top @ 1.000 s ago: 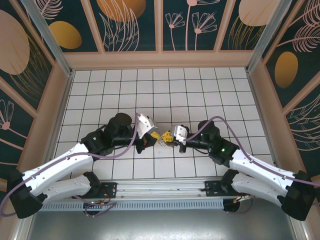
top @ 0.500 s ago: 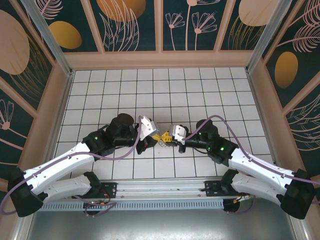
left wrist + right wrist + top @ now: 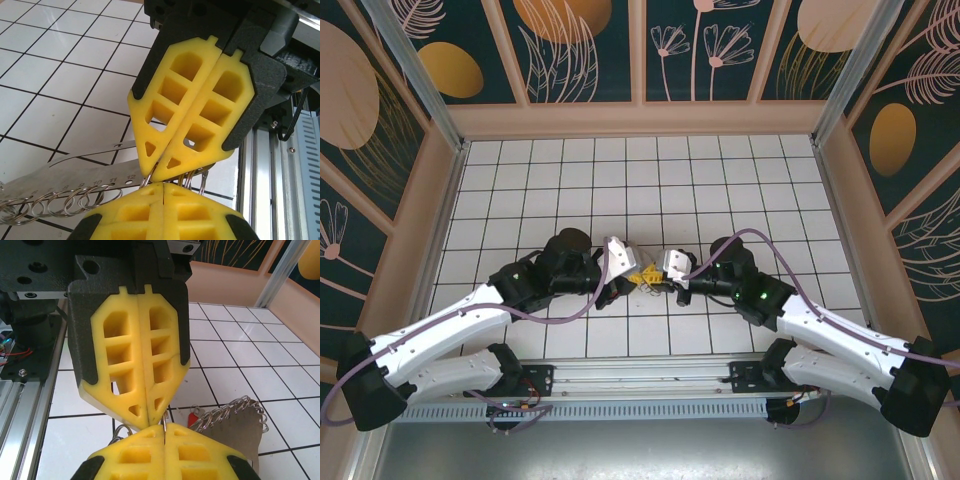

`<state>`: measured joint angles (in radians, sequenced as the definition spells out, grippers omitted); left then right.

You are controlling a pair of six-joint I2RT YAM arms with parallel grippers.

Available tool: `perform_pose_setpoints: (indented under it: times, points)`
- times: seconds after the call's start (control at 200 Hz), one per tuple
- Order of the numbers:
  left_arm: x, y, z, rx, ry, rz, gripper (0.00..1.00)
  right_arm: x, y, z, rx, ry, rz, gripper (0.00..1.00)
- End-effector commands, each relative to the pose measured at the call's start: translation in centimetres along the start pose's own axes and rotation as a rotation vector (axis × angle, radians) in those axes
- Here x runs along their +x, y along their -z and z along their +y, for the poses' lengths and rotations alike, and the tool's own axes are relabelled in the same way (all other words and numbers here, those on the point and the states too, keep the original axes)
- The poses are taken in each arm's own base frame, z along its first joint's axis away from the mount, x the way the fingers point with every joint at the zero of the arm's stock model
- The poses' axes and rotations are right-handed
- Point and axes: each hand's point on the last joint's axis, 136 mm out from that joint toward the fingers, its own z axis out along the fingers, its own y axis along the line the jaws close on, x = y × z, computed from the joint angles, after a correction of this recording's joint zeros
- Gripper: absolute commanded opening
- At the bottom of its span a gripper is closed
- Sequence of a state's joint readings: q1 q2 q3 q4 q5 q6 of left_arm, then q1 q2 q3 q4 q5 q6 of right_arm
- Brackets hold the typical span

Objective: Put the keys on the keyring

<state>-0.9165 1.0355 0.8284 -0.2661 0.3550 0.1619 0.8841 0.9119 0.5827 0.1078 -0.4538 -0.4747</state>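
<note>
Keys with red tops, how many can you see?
1. The red key shows beside the wire rings in the right wrist view. Others may be hidden behind the yellow fingers.

**Grippers Nose to Nose, No Gap Between Them**

The left gripper and right gripper meet tip to tip near the front of the tiled table. Each has its fingers pressed together, and only thin wire rings pass between them. The keyring, its wire rings bunched at the tips, is held above the table. The left arm and right arm slant across the near rows. The far tiles lie open up to the wooden wall.
</note>
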Motion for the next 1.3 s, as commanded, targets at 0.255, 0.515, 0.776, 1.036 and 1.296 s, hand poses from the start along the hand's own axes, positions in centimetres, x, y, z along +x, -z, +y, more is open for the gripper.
perform_pose_setpoints:
  times: [0.255,0.515,0.776,1.036,1.296]
  points:
    - [-1.7,1.5,0.4,-0.063,-0.113,-0.073,0.34,-4.1,0.8,0.5,-0.009,0.083,-0.108,0.00]
    - [-1.4,2.2,0.3,-0.061,-0.153,-0.020,0.09,-4.2,1.2,0.9,-0.007,0.082,-0.102,0.00]
    - [-1.2,2.2,0.2,-0.054,-0.169,0.017,0.24,-4.2,1.0,1.2,-0.015,0.084,-0.097,0.00]
    - [-1.0,2.2,-0.5,-0.014,-0.160,0.017,0.26,-4.4,0.9,0.8,0.005,0.082,-0.097,0.00]
    - [-0.6,2.3,-0.7,-0.004,-0.149,0.016,0.29,-4.4,0.7,0.6,0.009,0.079,-0.094,0.00]
